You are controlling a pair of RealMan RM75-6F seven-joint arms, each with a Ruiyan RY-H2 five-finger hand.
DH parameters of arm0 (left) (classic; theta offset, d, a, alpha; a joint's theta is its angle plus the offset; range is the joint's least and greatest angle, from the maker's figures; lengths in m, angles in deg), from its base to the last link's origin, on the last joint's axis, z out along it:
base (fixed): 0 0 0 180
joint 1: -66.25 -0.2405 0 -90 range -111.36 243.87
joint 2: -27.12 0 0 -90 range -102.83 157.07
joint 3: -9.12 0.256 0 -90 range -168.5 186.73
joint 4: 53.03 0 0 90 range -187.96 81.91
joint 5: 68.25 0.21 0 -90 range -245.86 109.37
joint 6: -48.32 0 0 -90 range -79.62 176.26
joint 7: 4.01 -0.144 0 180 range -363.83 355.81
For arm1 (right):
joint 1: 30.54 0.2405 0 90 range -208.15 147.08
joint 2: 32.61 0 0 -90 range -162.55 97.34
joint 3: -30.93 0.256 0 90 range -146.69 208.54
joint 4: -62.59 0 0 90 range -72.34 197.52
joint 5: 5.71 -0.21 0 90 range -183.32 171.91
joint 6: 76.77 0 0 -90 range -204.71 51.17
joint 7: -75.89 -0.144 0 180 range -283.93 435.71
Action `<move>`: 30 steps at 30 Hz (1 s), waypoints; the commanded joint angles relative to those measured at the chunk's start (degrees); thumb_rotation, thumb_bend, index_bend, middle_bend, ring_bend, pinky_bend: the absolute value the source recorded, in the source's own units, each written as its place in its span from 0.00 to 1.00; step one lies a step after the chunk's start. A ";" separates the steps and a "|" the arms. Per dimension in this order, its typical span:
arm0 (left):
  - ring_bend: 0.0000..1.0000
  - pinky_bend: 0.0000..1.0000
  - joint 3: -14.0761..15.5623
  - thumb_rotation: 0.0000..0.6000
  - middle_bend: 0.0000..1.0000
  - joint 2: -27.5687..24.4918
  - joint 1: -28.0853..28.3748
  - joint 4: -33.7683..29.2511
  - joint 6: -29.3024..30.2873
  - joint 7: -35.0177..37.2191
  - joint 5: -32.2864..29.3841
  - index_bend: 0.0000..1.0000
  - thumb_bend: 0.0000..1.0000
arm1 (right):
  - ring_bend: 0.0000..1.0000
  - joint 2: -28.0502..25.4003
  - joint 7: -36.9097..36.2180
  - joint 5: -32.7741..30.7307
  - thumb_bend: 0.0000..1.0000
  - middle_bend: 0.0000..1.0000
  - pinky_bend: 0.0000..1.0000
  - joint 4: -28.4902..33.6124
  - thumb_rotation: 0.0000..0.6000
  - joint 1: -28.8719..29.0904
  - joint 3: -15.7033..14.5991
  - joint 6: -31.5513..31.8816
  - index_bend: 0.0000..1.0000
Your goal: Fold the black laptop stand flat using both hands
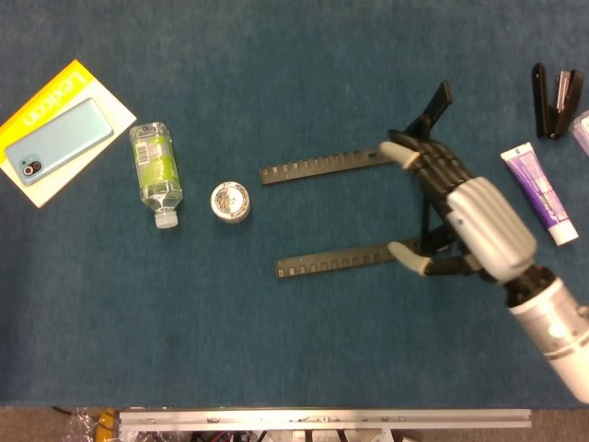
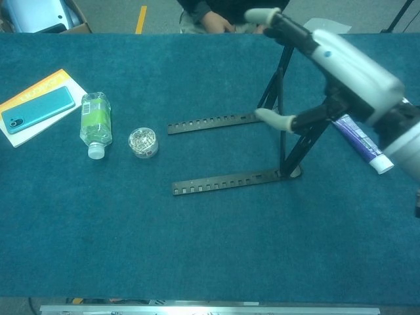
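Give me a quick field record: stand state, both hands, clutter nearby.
laptop stand: still unfolded, both slotted base bars flat on the table, rear struts upright
right hand: open, over the struts, holding nothing
left hand: not in view
left of stand: pin tin, water bottle, phone
right of stand: toothpaste tube, stapler

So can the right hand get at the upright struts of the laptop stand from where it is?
Probably yes: the right hand is open just above the laptop stand, with nothing between them.
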 commanded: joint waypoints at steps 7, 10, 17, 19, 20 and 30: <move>0.00 0.00 0.00 1.00 0.00 -0.22 -0.31 -0.69 0.49 -0.10 -0.04 0.00 0.40 | 0.00 -2.04 -4.99 1.64 0.24 0.00 0.00 -4.64 1.00 -2.90 -2.76 2.06 0.00; 0.00 0.00 0.08 1.00 0.00 -0.28 -0.51 -0.92 0.71 -0.26 -0.04 0.00 0.40 | 0.00 -1.55 -6.13 1.34 0.24 0.00 0.00 -6.09 1.00 -2.91 -2.78 1.64 0.00; 0.00 0.00 0.18 1.00 0.00 -0.45 -0.77 -1.04 0.65 -0.31 -0.42 0.00 0.40 | 0.00 0.56 -8.33 0.78 0.24 0.00 0.00 -8.39 1.00 -2.09 -2.61 -0.42 0.00; 0.00 0.00 0.11 1.00 0.00 -0.53 -0.87 -0.99 0.86 -0.32 -0.48 0.00 0.40 | 0.00 1.03 -8.62 1.34 0.24 0.00 0.00 -8.51 1.00 -1.87 -2.74 -0.72 0.00; 0.00 0.00 0.09 1.00 0.00 -0.55 -0.92 -0.95 0.91 -0.33 -0.54 0.00 0.40 | 0.00 1.28 -8.71 1.68 0.24 0.00 0.00 -8.50 1.00 -1.77 -2.81 -0.83 0.00; 0.00 0.00 0.13 1.00 0.00 -0.50 -1.08 -0.83 0.92 -0.28 -0.54 0.00 0.40 | 0.00 5.79 -7.67 3.82 0.24 0.00 0.00 -6.91 1.00 1.56 -3.25 -5.78 0.00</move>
